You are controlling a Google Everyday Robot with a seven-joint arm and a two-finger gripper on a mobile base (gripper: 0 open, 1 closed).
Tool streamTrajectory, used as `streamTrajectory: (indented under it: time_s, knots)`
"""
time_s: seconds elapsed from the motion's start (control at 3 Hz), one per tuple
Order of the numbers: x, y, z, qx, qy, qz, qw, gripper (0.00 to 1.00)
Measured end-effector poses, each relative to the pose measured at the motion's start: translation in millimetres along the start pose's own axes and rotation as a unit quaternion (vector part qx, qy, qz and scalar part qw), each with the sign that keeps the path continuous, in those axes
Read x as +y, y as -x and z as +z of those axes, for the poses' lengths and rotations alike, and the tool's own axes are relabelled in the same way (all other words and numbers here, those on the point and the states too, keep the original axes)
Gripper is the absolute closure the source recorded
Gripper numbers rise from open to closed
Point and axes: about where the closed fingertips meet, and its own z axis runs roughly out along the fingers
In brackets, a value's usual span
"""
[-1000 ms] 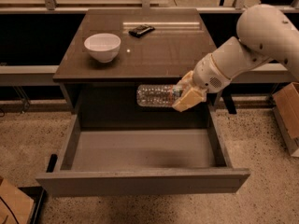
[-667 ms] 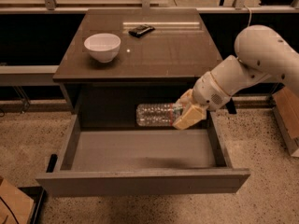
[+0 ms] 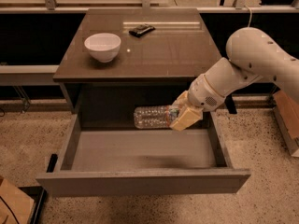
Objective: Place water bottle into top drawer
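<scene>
The water bottle [image 3: 152, 116], clear and crinkled, lies on its side in my gripper [image 3: 180, 115], which is shut on its cap end. The cap is hidden by the tan fingers [image 3: 186, 118]. The bottle hangs just above the back of the open top drawer [image 3: 140, 149], right of its middle, with its base pointing left. The drawer is pulled fully out, its pale grey inside bare. My white arm [image 3: 247, 62] reaches in from the right.
A white bowl [image 3: 102, 46] and a small black flat object [image 3: 141, 30] sit on the cabinet top [image 3: 163, 55]. A cardboard box [image 3: 285, 115] stands at the right, another [image 3: 11, 204] at the lower left. The floor is speckled.
My gripper has carried the bottle downward, from just under the cabinet's top edge to just above the back of the drawer. The drawer, bowl and black object have not moved.
</scene>
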Motion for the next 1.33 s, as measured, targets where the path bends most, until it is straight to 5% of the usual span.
streamTrajectory:
  time_s: [0.33,1.33]
  knots:
    - [-8,-12,31,0.018,-0.002,-0.007,0.9998,1.00]
    - [-27,-58,126,-0.010,0.031,0.049,0.9983,0.34]
